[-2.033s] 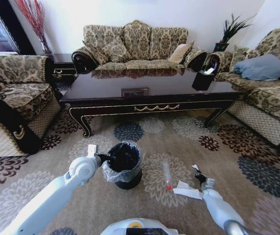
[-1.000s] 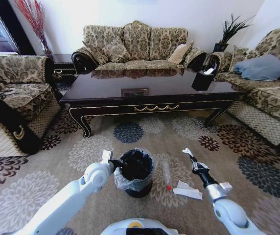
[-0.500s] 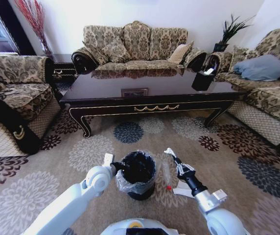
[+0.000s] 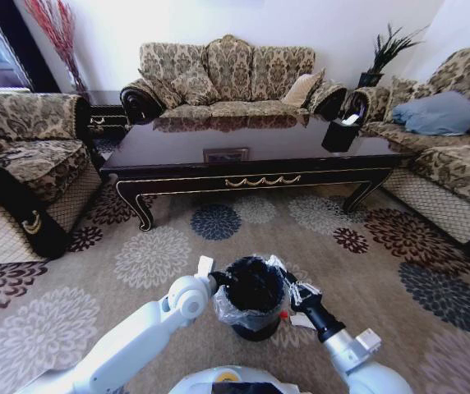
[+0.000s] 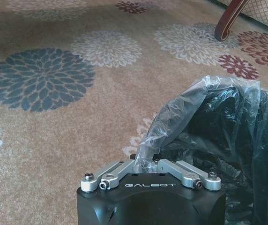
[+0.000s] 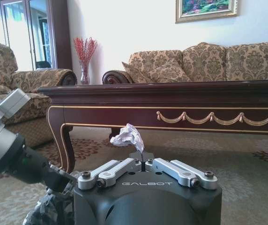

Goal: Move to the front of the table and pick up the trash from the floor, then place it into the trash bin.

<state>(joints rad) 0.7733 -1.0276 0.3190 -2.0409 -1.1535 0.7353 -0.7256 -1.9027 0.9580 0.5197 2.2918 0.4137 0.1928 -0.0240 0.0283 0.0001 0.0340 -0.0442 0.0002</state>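
Observation:
The trash bin, black with a crinkly bag, stands on the carpet in front of the table. My left gripper is shut on the bin's bag edge at its near-left rim. My right gripper sits at the bin's right rim, shut on a crumpled white paper, a piece of the trash. In the right wrist view the paper sticks up between the closed fingers, with the table behind. More white trash lies on the carpet right of the bin.
Patterned sofas stand behind the table and on the left and right. A black tissue box sits on the table's right end. Flowered carpet lies open between table and bin.
My left gripper has drawn the bin to the right. My right gripper has lifted the crumpled paper off the floor and swung left to the bin's rim.

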